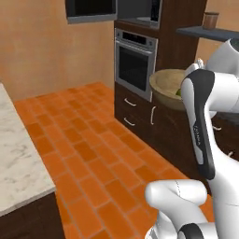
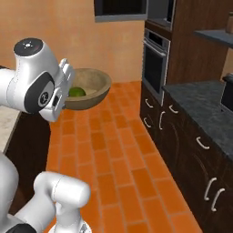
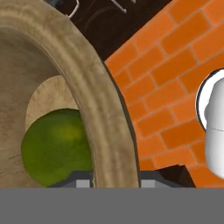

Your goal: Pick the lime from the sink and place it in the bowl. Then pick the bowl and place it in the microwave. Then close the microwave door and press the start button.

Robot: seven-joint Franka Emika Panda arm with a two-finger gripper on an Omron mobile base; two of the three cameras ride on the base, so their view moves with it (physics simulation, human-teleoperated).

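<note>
The wide, shallow, light-brown wooden bowl [image 2: 93, 86] is held up in the air above the orange brick-tiled floor [image 1: 93, 154], carried by the white robot arm's hand [image 2: 67, 91], which grips the bowl's rim at the near side; in the hand view the thick rim [image 3: 94, 109] runs straight down between the two dark finger tips, so the hand is closed on the bowl's wall, one finger inside and one outside. The small, round, glossy green lime [image 3: 57, 146] lies inside the bowl on its pale bottom, close to the gripped part of the rim. In the left base view the bowl [image 1: 168, 86] hangs in front of the dark wooden cabinets, just right of the steel built-in oven with a glass window [image 1: 134, 63]. Above that oven sits the microwave with its dark cavity [image 1: 140, 11], and its dark glass door with a grey rim [image 1: 91, 9] stands swung open to the left, against the tan wall.
</note>
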